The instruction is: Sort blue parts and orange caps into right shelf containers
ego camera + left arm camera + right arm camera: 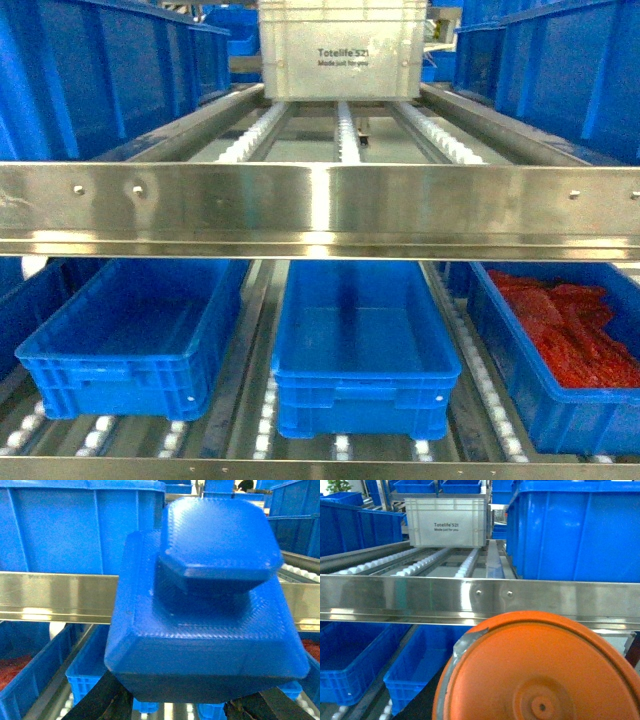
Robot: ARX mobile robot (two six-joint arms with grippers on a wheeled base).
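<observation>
In the left wrist view a large stepped blue part (210, 605) fills the frame, and my left gripper (185, 700) is shut on its lower edge, with a dark finger (107, 695) at each bottom corner. The right wrist view shows an orange cap (540, 670) end-on, grey tape along its rim, with my right gripper (525, 685) shut on it; one dark finger (417, 702) shows at its left. Deep blue containers (575, 75) stand on the upper level at the right, also seen close by (575, 530). Neither gripper appears in the head view.
A steel rail (320, 205) crosses in front of both shelf levels. A whitish Totelife crate (343, 50) sits at the back on the roller tracks. Below are two shallow blue crates (130, 345) (365, 340) and one holding small red pieces (560, 330).
</observation>
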